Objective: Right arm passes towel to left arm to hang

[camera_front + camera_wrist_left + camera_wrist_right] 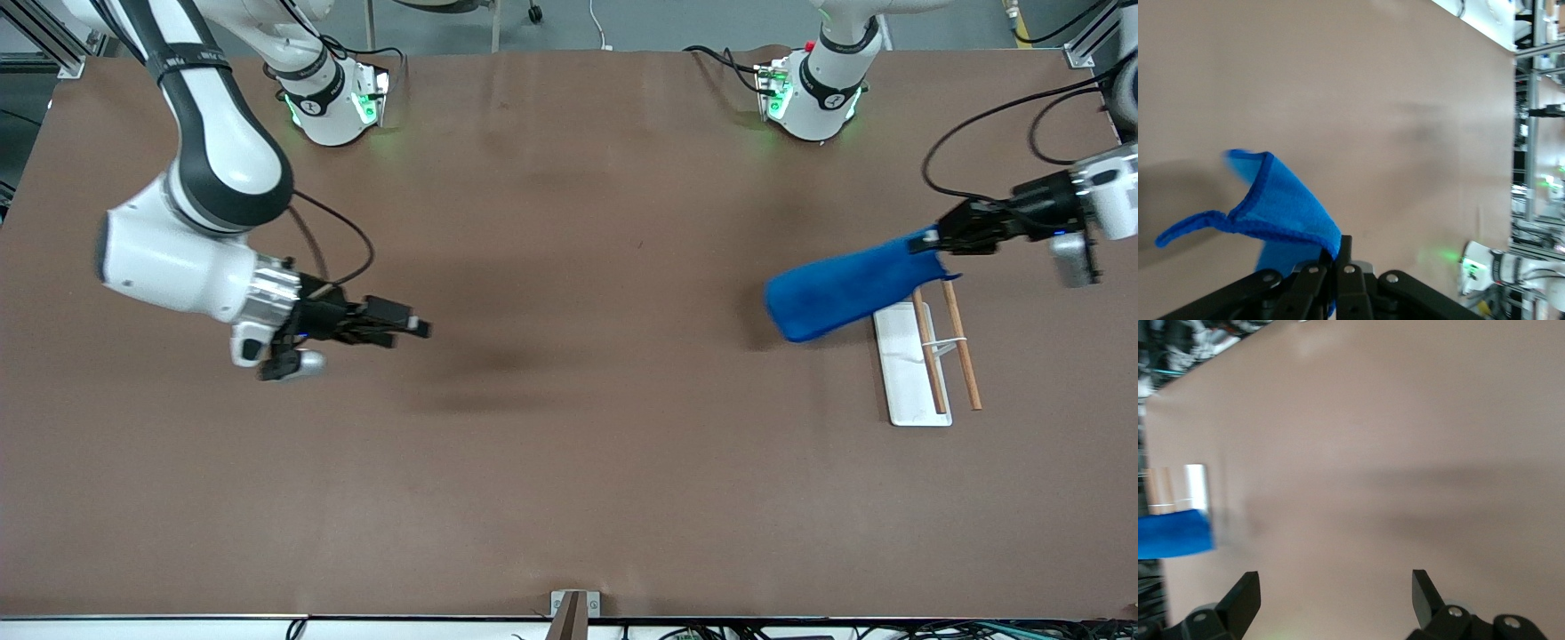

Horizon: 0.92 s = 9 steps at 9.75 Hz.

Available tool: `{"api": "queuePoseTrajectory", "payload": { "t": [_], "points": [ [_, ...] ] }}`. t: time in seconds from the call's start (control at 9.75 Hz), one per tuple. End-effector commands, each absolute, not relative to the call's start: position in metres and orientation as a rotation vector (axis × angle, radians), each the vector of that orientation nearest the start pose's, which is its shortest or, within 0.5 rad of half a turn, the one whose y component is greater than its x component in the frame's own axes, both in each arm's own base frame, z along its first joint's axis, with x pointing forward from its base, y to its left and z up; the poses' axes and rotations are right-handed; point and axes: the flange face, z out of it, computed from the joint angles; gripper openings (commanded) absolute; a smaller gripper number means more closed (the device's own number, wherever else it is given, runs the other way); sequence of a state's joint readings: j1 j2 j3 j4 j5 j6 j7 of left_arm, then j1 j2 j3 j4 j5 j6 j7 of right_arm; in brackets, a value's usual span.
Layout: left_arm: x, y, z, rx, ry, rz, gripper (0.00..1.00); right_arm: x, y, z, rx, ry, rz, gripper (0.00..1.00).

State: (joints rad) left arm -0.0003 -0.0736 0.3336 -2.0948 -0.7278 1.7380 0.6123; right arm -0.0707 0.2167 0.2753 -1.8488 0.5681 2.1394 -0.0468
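The bright blue towel point(845, 286) hangs in the air by one corner, which is pinched in my left gripper point(929, 238). In the left wrist view the towel point(1271, 207) curls away from the shut left gripper point(1341, 245), with cloth caught between the fingers. The towel droops over the table just beside the rack's upper end. My right gripper point(420, 328) hovers over bare table toward the right arm's end. In the right wrist view the right gripper point(1336, 587) is open with nothing between its fingers.
A small hanging rack with a white base point(909, 378) and two wooden rods point(965, 351) lies toward the left arm's end of the table; the base point(1197, 485) also shows in the right wrist view, next to the towel point(1171, 533). Brown tabletop point(569, 267) spreads between the arms.
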Motion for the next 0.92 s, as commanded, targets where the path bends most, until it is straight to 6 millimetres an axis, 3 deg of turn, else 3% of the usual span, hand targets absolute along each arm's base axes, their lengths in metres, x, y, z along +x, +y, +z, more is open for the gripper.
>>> {"api": "queuePoseTrajectory", "payload": {
  "t": [0.0,0.21,0.41,0.51,0.62,0.82],
  "points": [
    [0.526,0.153,0.435,2.451,-0.053,0.093,0.00,0.598,0.071,0.459,-2.842,0.153,-0.090,1.00],
    [0.552,0.169,0.424,2.532,-0.103,0.073,0.00,0.589,0.038,0.487,-3.071,0.223,-0.144,1.00],
    [0.565,0.191,0.407,2.604,-0.168,0.039,0.00,0.582,-0.002,0.531,-3.088,0.370,-0.171,1.00],
    [0.572,0.196,0.404,2.617,-0.178,0.039,0.00,0.574,-0.023,0.564,-3.088,0.428,-0.127,1.00],
    [0.575,0.203,0.401,2.644,-0.178,0.025,0.01,0.566,-0.026,0.590,-3.105,0.432,-0.058,1.00],
    [0.560,0.242,0.397,2.687,-0.114,0.018,0.01,0.549,-0.046,0.645,-3.142,0.450,0.006,1.00]
  ]
}}
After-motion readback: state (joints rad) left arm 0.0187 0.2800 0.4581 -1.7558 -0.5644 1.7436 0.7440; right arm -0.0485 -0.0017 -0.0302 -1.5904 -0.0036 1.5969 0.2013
